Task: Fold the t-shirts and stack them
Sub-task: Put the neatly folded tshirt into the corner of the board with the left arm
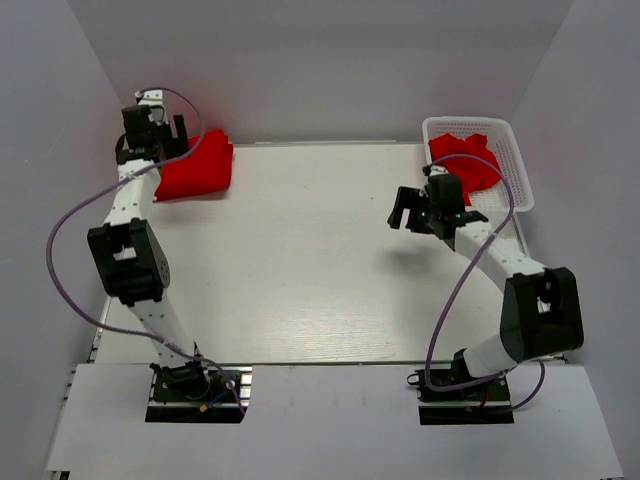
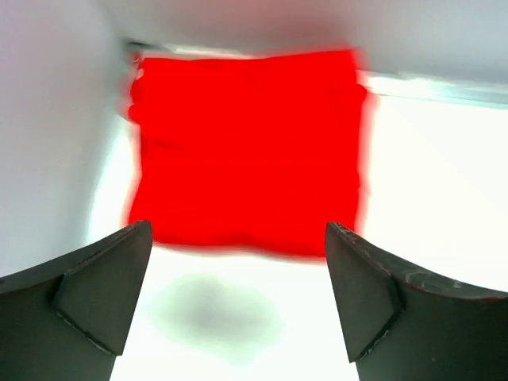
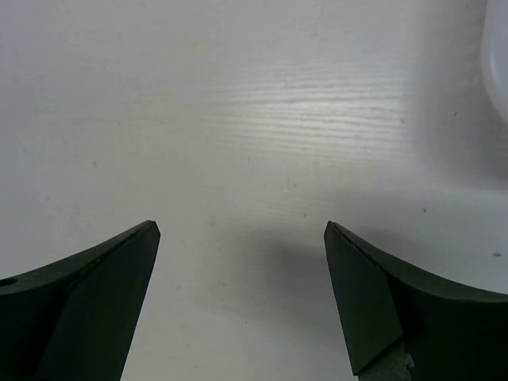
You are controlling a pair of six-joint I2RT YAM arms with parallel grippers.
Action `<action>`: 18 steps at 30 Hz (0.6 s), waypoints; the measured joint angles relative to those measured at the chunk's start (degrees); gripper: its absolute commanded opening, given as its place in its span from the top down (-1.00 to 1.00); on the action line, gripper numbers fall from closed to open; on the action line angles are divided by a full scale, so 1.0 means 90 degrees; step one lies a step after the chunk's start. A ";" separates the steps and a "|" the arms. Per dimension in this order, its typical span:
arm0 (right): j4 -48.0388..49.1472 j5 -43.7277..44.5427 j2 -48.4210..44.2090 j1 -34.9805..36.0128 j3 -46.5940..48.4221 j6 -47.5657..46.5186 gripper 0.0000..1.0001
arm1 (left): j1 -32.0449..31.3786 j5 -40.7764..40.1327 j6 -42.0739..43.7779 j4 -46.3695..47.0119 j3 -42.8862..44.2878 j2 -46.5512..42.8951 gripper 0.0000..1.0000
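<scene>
A folded red t-shirt (image 1: 197,170) lies at the table's far left corner; in the left wrist view it (image 2: 246,151) is a neat square just ahead of the fingertips. My left gripper (image 1: 172,133) (image 2: 238,305) is open and empty, held above the table just short of the shirt's near edge. A crumpled red t-shirt (image 1: 466,162) lies in the white lattice basket (image 1: 515,165) at the far right. My right gripper (image 1: 408,212) (image 3: 242,305) is open and empty over bare table, left of the basket.
The white table (image 1: 320,260) is walled by white panels at the back and both sides. The basket's rim (image 3: 498,63) shows at the right wrist view's upper right edge. Purple cables loop beside both arms.
</scene>
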 measured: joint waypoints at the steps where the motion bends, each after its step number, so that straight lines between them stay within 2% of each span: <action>1: 0.0151 -0.0100 -0.0155 0.0000 -0.0250 0.0002 -0.81 | -0.0146 0.0036 -0.0131 0.0170 -0.0452 -0.0355 -1.00; 6: 0.0702 -0.0418 -0.0916 0.0002 -0.1467 0.0002 -0.81 | -0.1338 0.0403 -0.0814 0.1292 -0.3451 -0.2120 -1.00; 9: 0.1093 -0.0624 -0.1542 0.0000 -0.2305 0.0019 -0.81 | -0.2458 0.0517 -0.1239 0.1664 -0.5037 -0.3043 -1.00; 13: 0.1331 -0.0945 -0.2229 0.0000 -0.3104 0.0100 -0.81 | -0.3390 0.0865 -0.1654 0.2035 -0.6062 -0.3716 -1.00; 18: 0.1588 -0.1243 -0.2645 0.0002 -0.3587 0.0155 -0.81 | -0.3745 0.0789 -0.1897 0.2205 -0.6761 -0.4459 -1.00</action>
